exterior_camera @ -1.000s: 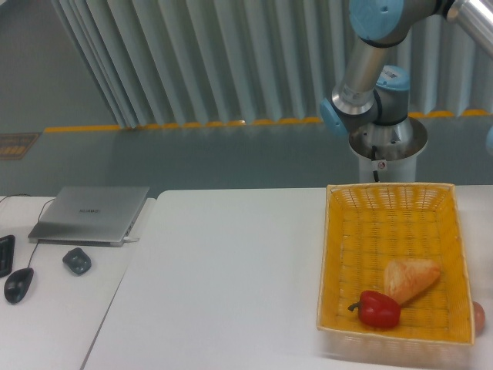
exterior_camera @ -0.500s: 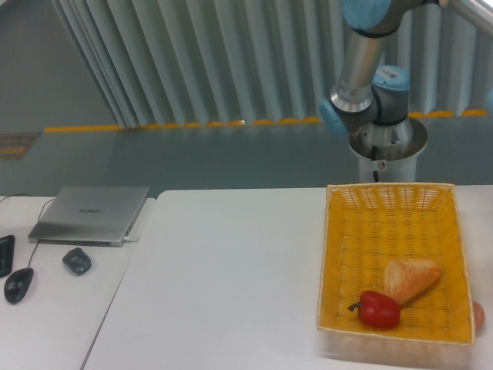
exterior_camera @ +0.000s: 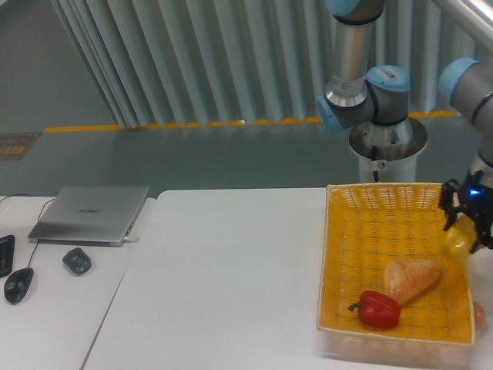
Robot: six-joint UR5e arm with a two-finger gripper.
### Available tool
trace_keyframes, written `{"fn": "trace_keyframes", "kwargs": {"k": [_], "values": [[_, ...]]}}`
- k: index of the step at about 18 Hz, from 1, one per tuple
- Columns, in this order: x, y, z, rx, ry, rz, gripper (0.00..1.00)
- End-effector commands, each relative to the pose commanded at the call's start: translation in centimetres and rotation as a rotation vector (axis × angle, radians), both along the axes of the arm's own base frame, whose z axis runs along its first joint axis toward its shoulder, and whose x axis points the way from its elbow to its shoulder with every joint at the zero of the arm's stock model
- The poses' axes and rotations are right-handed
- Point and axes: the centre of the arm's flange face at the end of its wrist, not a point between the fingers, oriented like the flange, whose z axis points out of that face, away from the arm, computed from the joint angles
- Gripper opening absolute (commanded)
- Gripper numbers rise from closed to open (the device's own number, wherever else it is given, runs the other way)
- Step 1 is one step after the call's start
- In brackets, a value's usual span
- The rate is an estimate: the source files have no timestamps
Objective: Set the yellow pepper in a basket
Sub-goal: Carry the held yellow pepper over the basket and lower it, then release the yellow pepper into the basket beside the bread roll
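Since the earlier frame, the gripper (exterior_camera: 464, 220) is entering view at the right edge, its jaws clamping the yellow pepper (exterior_camera: 458, 240). That pepper is hanging directly below the fingers, over the right rim of the basket (exterior_camera: 385, 202); its long axis cannot be determined. Release is requiring a small inward shift. The basket is holding a red pepper (exterior_camera: 378, 308) and a bread roll (exterior_camera: 410, 278), touching.

yellow pepper (exterior_camera: 459, 242): bright yellow | basket (exterior_camera: 339, 254): yellow woven | red pepper (exterior_camera: 379, 309): red
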Motion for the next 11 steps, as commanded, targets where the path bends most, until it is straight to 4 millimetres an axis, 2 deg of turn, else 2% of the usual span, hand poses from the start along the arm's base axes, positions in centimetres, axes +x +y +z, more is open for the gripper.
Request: {"fn": "trace_keyframes", "kwargs": {"k": [2, 3, 4, 5, 6, 11], "values": [[2.0, 0.4, -1.3, -0.056, 0.008, -0.038, 0.2], [3.0, 0.5, -1.7, -0.084, 0.017, -0.06, 0.24], [3.8, 0.7, -2.3, -0.104, 0.021, -0.079, 0.36], [4.0, 0.8, -2.5, -0.108, 0.028, -0.088, 0.66], [3.8, 0.7, -2.5, -0.126, 0.048, -0.098, 1.0], [3.9, 0.8, -2.0, -0.132, 0.067, -0.11, 1.0]]}}
